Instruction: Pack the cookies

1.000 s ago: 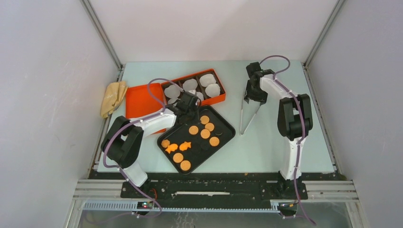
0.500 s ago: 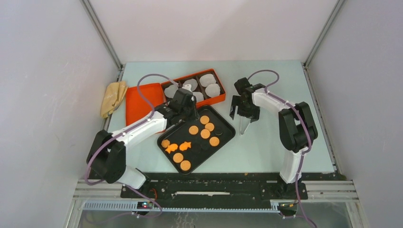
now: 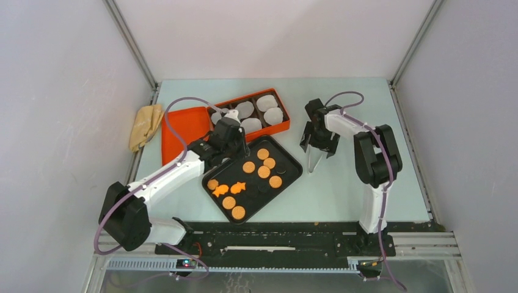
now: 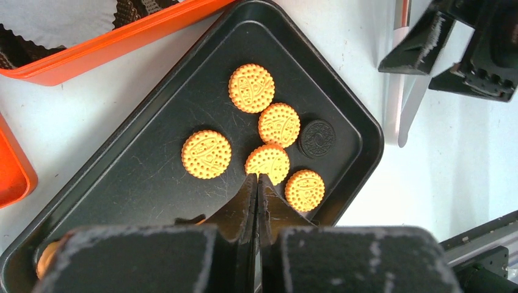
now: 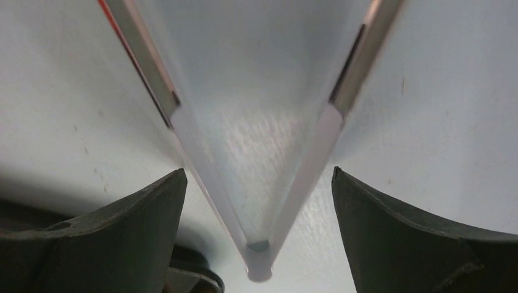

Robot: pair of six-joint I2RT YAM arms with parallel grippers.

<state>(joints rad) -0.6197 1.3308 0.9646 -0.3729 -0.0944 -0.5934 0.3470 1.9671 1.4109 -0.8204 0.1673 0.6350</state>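
Light, stiff and brittle by the look, the small flat orange and dark cookies [image 4: 206, 154] lying loose on the black rectangular tray [image 4: 351, 101] want a gentle pinch across their rims; the left fingers [image 4: 244, 201] are shut and empty above them, the right fingers [image 5: 140, 220] spread wide astride the metal tongs [image 5: 317, 146].

Note cookies [image 4: 251, 88]: orange, matt, dry, embossed dots; dark cookie [image 4: 317, 138] matt, embossed.
Tray [image 4: 140, 177]: black, semi-gloss, finely scratched floor.
Orange box [image 4: 122, 43]: smooth glossy plastic.
Liners [image 3: 273, 115]: white fluted paper.
Tongs [image 5: 351, 73]: bright metal arms, frosted translucent plastic at joint.
Fingers of your right gripper [image 5: 258, 183] and left gripper [image 4: 256, 180]: matt black, grainy; left's edges scuffed whitish.
Table [image 4: 464, 152]: pale, smooth, few specks.
Cloth [image 3: 145, 125]: tan, crumpled.
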